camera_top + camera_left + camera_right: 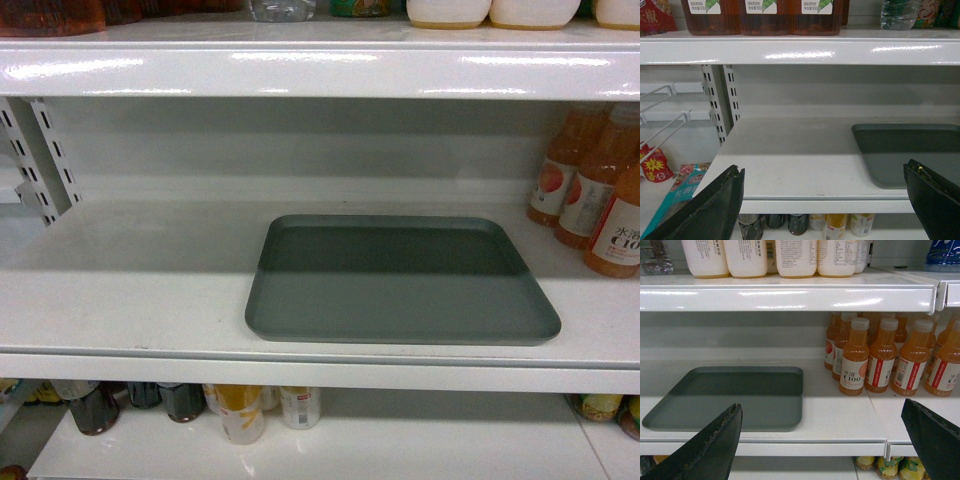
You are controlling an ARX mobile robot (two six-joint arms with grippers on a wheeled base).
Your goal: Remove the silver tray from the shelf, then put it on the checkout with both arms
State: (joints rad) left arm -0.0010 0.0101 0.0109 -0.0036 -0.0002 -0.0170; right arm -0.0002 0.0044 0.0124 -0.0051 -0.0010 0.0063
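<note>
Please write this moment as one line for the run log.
phase: approach | silver tray: flat on shelf, untouched | left gripper: open, empty | right gripper: open, empty | orange bottles: right of tray

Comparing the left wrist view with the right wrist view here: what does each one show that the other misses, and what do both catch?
Only the left wrist view shows the slotted uprights, wire racks and snack packets left of the shelf, plus dark amber bottles above. Only the right wrist view shows the orange drink bottles and white bottles overhead. Both show the silver tray lying on the shelf, and open jaws well short of it.
</note>
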